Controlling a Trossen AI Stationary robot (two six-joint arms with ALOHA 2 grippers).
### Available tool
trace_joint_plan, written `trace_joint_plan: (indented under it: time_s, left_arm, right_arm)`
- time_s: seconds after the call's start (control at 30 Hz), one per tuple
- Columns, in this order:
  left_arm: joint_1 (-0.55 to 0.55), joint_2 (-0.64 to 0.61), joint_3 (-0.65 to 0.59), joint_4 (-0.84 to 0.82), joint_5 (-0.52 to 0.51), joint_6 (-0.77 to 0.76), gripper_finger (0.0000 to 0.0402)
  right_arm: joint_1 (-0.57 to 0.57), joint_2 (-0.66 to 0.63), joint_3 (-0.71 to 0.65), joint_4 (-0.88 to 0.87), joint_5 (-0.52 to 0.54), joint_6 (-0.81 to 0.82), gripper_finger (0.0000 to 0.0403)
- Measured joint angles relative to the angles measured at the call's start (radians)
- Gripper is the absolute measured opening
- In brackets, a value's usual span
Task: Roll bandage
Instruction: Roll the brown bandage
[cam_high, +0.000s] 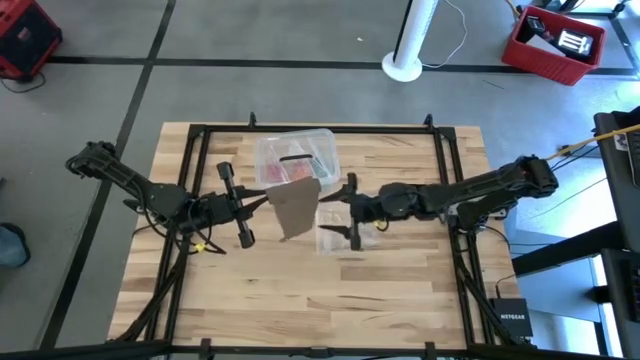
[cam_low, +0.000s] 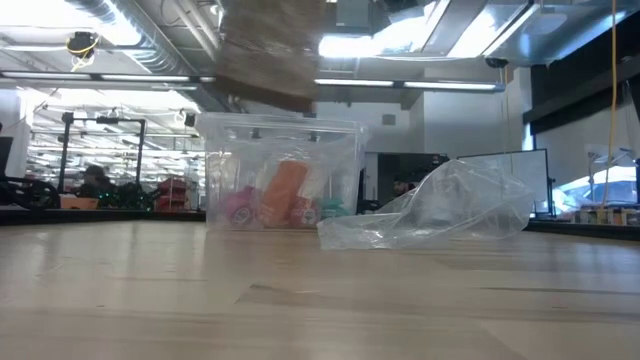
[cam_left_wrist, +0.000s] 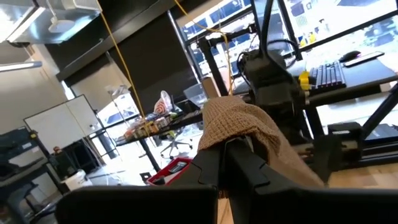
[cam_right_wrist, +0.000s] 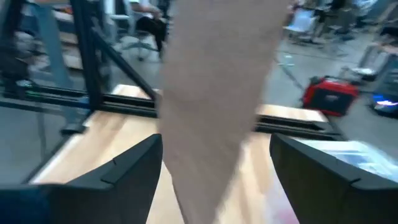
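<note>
The brown-tan bandage (cam_high: 294, 208) hangs in the air over the middle of the table, its blurred lower part (cam_low: 268, 55) well above the wood. My left gripper (cam_high: 262, 203) reaches in from the table's left and is shut on it; the cloth (cam_left_wrist: 239, 124) drapes over its fingertips. My right gripper (cam_high: 351, 211) comes level from the table's right and stands open. In the right wrist view the hanging strip (cam_right_wrist: 211, 93) shows between its two fingers (cam_right_wrist: 124, 168), and I see no touch. My left gripper pinches the bandage's upper end (cam_left_wrist: 231, 138) between its two shut fingers, and the cloth bunches and folds over the fingertips. The fingers lie about level, coming from the table's left. The strip hangs below them, slack and clear of the table.
A clear plastic box (cam_high: 295, 160) with red and pink contents stands at the far middle, just behind the bandage. A crinkled clear plastic bag (cam_high: 338, 228) lies under my right gripper. A black frame (cam_high: 300, 128) runs along the table's edges. The near half is bare wood (cam_high: 320, 300).
</note>
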Motion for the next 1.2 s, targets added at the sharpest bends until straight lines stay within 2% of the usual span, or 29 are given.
trace_joint_plan:
  time_s: [0.13, 0.27, 0.37, 0.6, 0.67, 0.83, 1.0, 1.2]
  left_arm:
    - [0.006, 0.000, 0.000, -0.001, 0.027, -0.009, 0.0000]
    - [0.006, 0.000, 0.000, 0.000, 0.030, -0.009, 0.0000]
    - [0.006, 0.000, 0.000, 0.007, 0.030, -0.010, 0.0000]
    - [0.022, -0.001, 0.000, 0.039, 0.045, -0.027, 0.0000]
    - [0.025, 0.000, 0.000, 0.048, 0.050, -0.028, 0.0000]
    - [0.024, 0.000, 0.000, 0.074, 0.078, -0.037, 0.0000]
    - [0.022, 0.000, 0.000, 0.112, 0.245, -0.063, 0.0000]
    - [0.022, 0.000, 0.000, 0.069, 0.253, -0.134, 0.0000]
  right_arm:
    - [-0.028, 0.069, -0.001, 0.106, -0.068, 0.016, 0.0292]
    - [-0.039, 0.107, -0.001, 0.178, -0.152, 0.015, 0.0253]
    - [-0.036, 0.109, -0.001, 0.204, -0.172, 0.011, 0.0203]
    - [-0.045, 0.121, 0.000, 0.218, -0.172, -0.014, 0.0048]
    - [-0.043, 0.126, -0.002, 0.204, -0.172, -0.018, 0.0015]
    - [-0.043, 0.134, -0.001, 0.162, -0.142, -0.066, 0.0018]
    - [-0.043, 0.134, -0.001, 0.099, -0.059, -0.122, 0.0007]
    - [-0.043, 0.134, -0.001, 0.064, 0.034, -0.174, 0.0005]
